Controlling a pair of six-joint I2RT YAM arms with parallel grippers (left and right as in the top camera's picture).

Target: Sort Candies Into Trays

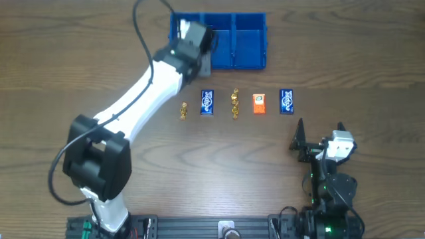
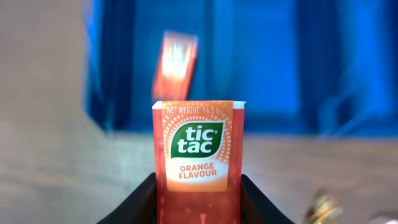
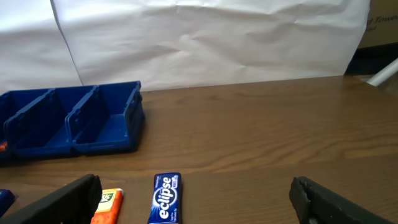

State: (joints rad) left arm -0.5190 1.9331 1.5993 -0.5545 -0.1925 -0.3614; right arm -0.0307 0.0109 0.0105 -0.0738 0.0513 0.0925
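My left gripper (image 2: 198, 190) is shut on an upright orange mint box (image 2: 198, 149), held just in front of the blue three-compartment tray (image 2: 280, 62). A second orange box (image 2: 176, 62) lies inside the tray's left compartment. From above, the left gripper (image 1: 206, 52) hovers at the left end of the tray (image 1: 249, 40). On the table lies a row: a gold candy (image 1: 184, 110), a blue pack (image 1: 207, 102), two gold candies (image 1: 235, 104), an orange box (image 1: 259, 103) and another blue pack (image 1: 286, 101). My right gripper (image 1: 319, 136) stands open near its base, off to the near right of the row.
In the right wrist view the open right gripper (image 3: 196, 186) faces a blue pack (image 3: 166, 198) and an orange box (image 3: 107, 204), with the tray (image 3: 74, 118) farther off. A white sheet hangs behind the table. Bare wood lies all around the row.
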